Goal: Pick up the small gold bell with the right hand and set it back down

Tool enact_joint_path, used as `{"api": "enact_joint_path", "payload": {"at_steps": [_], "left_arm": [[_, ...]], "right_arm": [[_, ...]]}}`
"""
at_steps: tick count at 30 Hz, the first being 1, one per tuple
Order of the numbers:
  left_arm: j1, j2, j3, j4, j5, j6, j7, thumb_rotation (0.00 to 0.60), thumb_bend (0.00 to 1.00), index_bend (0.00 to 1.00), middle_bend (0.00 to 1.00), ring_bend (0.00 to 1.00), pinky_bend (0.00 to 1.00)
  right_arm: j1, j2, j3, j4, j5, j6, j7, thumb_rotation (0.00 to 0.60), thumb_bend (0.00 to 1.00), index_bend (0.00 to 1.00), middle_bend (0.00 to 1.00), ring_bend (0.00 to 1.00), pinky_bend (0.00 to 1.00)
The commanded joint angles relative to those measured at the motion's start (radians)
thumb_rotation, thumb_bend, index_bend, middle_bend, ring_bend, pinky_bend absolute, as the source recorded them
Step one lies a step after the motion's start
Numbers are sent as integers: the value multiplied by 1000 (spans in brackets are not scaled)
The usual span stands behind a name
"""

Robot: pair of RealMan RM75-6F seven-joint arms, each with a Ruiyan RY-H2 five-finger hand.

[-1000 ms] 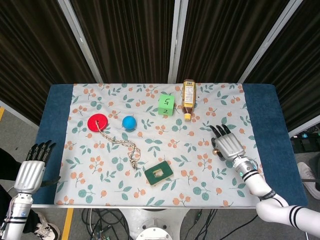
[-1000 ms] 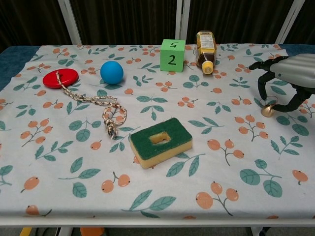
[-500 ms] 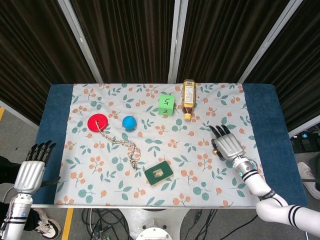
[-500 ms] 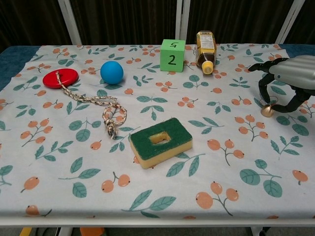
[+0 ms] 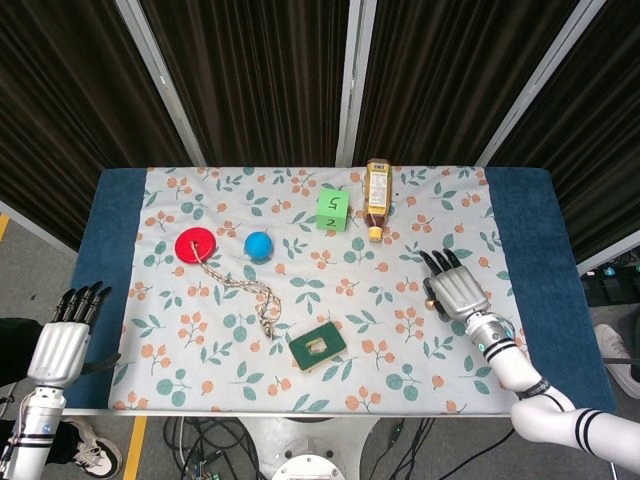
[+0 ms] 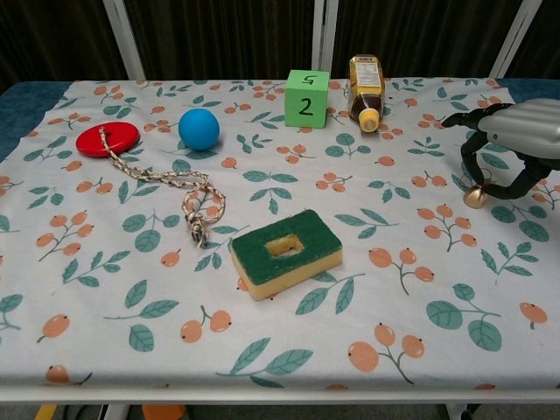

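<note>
The robot's right hand (image 6: 516,140) arches over the small gold bell (image 6: 475,198), dark fingers (image 6: 466,157) curled down around it and pinching it near the top, just above the floral table (image 6: 262,332). The bell hangs beneath the fingertips; whether it touches the cloth cannot be told. Tiny, light, hard and smooth, it looks prone to slipping or rolling; its upper part seems the surest hold.
</note>
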Motion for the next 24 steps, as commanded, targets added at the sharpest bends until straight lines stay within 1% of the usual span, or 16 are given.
{"api": "enact_joint_path", "payload": {"at_steps": [1, 7, 16, 19, 24], "left_arm": [[0, 0, 0, 0, 0, 0, 0, 600, 0, 0, 0, 0, 6], [2, -1, 1, 3, 0, 2, -4, 600, 0, 0, 0, 0, 6], [2, -3, 1, 7, -1, 1, -9, 600, 0, 0, 0, 0, 6], [2, -3, 0, 8, 0, 1, -10, 600, 0, 0, 0, 0, 6], [0, 1, -2, 1, 2, 3, -7, 600, 0, 0, 0, 0, 6]], "right_arm": [[1, 0, 0, 1, 2, 0, 1, 600, 305, 601, 50, 0, 0], [2, -3, -3, 4, 3, 3, 2, 600, 336, 635, 69, 0, 0], [-5, 3, 2, 5, -15, 29, 38, 600, 398, 717, 92, 0, 0], [-10, 22, 10, -12, -33, 54, 60, 600, 410, 731, 97, 0, 0], [-24, 88, 40, -89, -81, 138, 88, 600, 422, 752, 111, 0, 0]]}}
